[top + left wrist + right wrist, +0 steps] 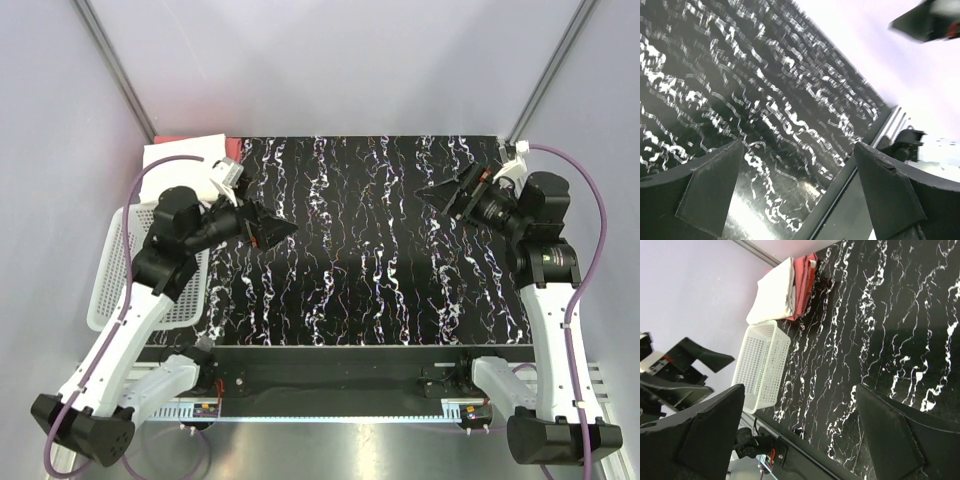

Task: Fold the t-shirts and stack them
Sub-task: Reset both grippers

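We see open table stretching between the 2 arms. The 2 t-shirts lie folded at its far-left corner, cream on red, any print hidden. The basket sits at the left edge, partly behind the left arm. The left gripper and right gripper gape wide, holding nothing.

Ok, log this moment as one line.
left hand: open, empty, over table | right hand: open, empty, over table | stack: white t-shirt folded atop red t-shirt, far-left corner | basket: left edge
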Action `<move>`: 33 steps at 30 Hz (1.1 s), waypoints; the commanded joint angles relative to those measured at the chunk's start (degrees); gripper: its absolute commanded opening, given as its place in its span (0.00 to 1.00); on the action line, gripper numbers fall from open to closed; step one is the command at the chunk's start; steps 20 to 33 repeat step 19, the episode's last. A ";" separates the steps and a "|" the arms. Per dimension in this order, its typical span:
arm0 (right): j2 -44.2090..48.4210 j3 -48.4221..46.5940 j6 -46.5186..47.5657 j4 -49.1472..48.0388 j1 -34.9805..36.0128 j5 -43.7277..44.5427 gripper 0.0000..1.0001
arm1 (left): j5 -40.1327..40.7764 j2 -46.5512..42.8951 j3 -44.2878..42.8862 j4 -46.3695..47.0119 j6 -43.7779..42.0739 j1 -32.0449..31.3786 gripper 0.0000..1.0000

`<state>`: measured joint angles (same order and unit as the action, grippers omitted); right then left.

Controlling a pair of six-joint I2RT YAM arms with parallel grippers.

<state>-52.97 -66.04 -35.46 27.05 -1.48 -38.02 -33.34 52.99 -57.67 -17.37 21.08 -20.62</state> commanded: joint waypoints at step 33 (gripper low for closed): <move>-0.82 -1.28 0.48 1.25 -0.19 5.24 1.00 | -4.01 0.70 -0.16 7.34 2.03 0.06 0.99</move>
